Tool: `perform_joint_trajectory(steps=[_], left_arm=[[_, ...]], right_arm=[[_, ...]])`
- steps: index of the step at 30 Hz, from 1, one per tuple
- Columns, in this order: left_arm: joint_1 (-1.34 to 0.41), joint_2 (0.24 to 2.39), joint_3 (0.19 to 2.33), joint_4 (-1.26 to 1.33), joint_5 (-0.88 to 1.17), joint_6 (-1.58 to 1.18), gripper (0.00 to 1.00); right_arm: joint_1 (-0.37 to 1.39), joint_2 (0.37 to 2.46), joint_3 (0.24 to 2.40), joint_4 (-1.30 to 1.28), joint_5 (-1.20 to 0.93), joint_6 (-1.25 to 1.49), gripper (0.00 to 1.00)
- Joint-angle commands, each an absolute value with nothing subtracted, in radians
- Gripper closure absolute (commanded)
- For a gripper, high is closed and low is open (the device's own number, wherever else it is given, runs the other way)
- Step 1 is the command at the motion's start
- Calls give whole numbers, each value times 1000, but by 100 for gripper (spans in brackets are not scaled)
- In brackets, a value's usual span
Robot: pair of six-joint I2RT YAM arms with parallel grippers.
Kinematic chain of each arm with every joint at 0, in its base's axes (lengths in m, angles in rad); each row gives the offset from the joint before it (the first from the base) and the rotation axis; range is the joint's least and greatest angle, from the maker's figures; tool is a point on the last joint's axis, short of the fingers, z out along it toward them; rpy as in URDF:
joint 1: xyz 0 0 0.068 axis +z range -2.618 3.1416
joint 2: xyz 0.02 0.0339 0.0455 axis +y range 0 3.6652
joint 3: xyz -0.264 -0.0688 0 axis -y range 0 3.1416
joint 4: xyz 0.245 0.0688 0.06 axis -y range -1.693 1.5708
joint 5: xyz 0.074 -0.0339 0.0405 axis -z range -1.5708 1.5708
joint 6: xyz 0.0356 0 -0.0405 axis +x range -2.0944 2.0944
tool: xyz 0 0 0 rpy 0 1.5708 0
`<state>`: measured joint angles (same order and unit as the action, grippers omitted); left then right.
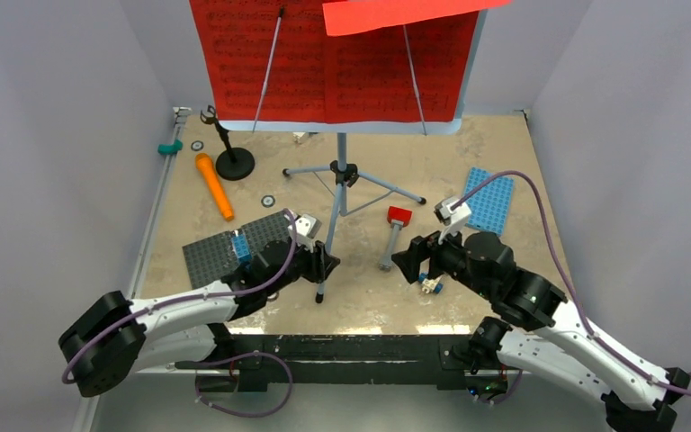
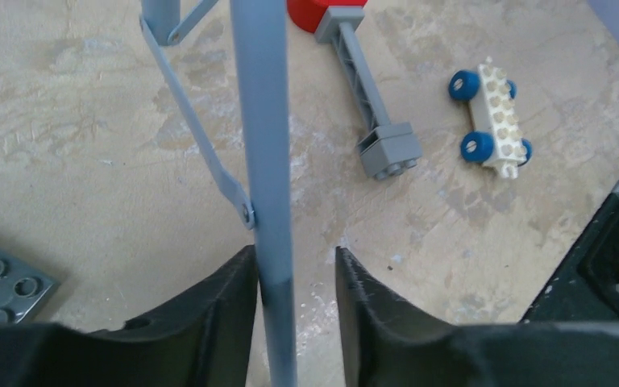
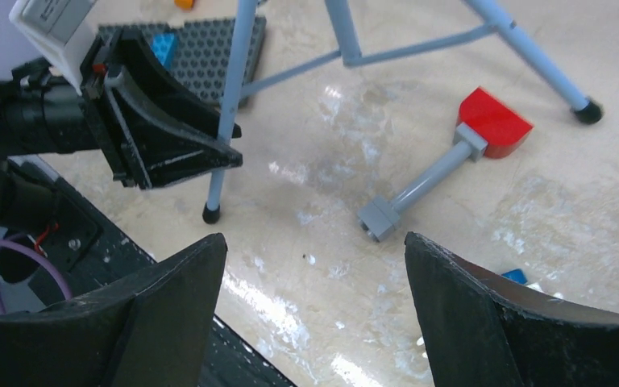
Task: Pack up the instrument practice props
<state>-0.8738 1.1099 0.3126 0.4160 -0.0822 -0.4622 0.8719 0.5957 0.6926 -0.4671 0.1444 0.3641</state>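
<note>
The pale-blue music stand (image 1: 471, 72) stands at the back on its grey tripod (image 1: 342, 171), with red sheet-music pages (image 1: 337, 63) on it. One more red page (image 1: 396, 13) sticks out at the top. The orange toy microphone (image 1: 214, 185) lies next to the black round-based mic stand (image 1: 234, 163) at the back left. My left gripper (image 1: 328, 263) is open around the tripod's front leg (image 2: 262, 161). The left finger touches the leg and the right finger stands apart from it. My right gripper (image 3: 314, 266) is open and empty, well above the table near the hammer.
The red-headed grey hammer (image 1: 392, 236) lies between the grippers. A white wheeled brick (image 2: 493, 121) lies near the front edge. The grey studded plate (image 1: 229, 247) is under my left arm, the blue plate (image 1: 488, 200) at the right. A teal piece (image 1: 170, 147) lies at the back left.
</note>
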Motion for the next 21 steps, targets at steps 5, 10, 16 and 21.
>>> perform_joint_trajectory(steps=[5,10,16,21], left_arm=[[-882,901,500,226,-136,-450,28],[-881,782,563,140,-256,-497,0],[-879,718,700,60,-275,-613,0],[-879,747,867,61,-57,-612,0]], right_arm=[[870,519,916,-538,314,309,13],[867,524,1067,-546,381,264,12],[843,610,1255,-515,340,251,12],[762,715,1416,-475,257,264,14]])
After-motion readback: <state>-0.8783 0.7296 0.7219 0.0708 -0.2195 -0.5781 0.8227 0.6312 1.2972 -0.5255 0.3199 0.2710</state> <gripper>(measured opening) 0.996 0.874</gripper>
